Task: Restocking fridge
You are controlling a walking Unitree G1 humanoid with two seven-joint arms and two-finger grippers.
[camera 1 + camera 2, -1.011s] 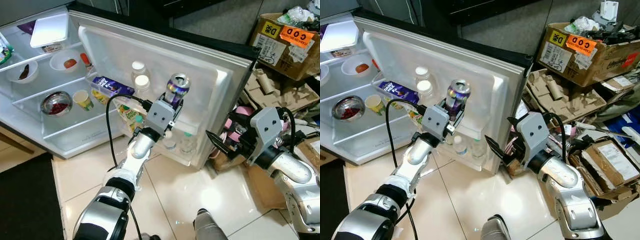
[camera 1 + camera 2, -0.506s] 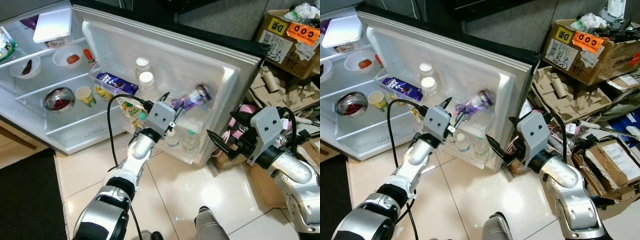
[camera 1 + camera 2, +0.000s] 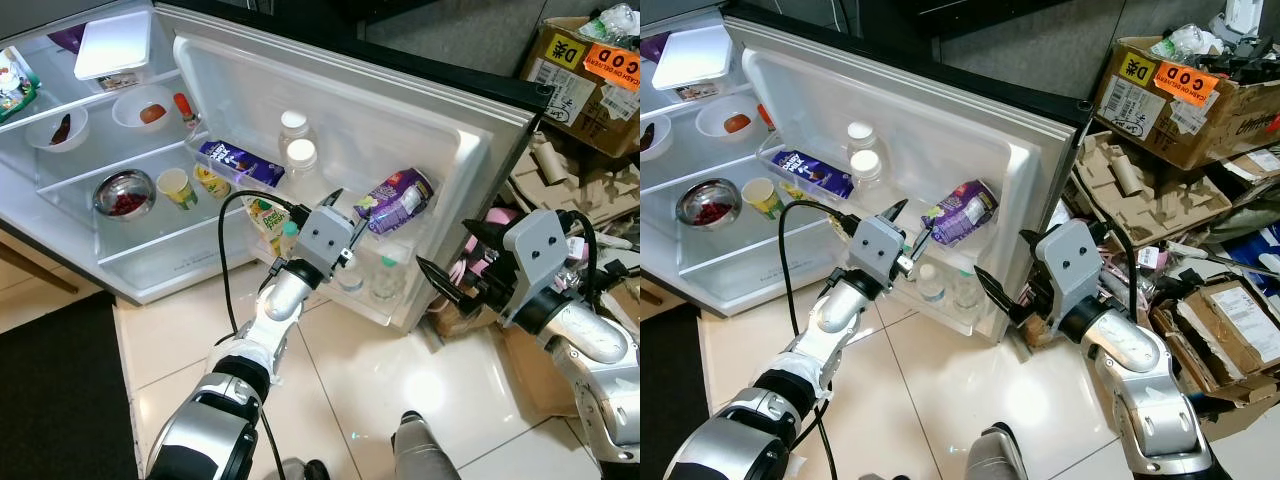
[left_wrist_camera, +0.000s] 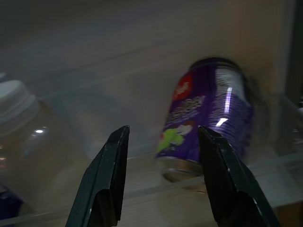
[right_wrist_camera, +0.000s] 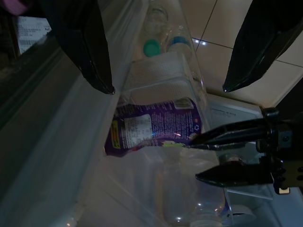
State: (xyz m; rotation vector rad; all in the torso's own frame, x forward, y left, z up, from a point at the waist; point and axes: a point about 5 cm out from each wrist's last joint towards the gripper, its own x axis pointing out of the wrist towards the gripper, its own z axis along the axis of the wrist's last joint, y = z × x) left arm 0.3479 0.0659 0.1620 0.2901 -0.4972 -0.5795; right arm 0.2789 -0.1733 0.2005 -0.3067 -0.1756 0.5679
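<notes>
Left gripper (image 3: 339,212): fingers spread, holding nothing, poised just short of the fridge door shelf (image 3: 390,262). A second ago it was clamped on the purple can (image 3: 397,200), carried upright with its top facing up; half a second ago the can was already tipping out of the opening fingers.

Purple can: now free, in the upper door shelf near the door's outer edge, leaning against the inner door wall. Long axis tilted well off vertical, silver top toward the door's edge and upward, base down toward the shelf. In the left wrist view it reads as a can (image 4: 207,118) sitting beyond the fingertips, partly behind the right-hand finger, apart from both.

Status: the can is delivered but judged not properly seated; it may settle or roll, and may need righting.

Right gripper (image 3: 1002,299): fingers apart, empty, hovering beside the door's outer edge.

Also on door: two white-capped bottles (image 3: 296,160), purple carton (image 3: 240,163).
</notes>
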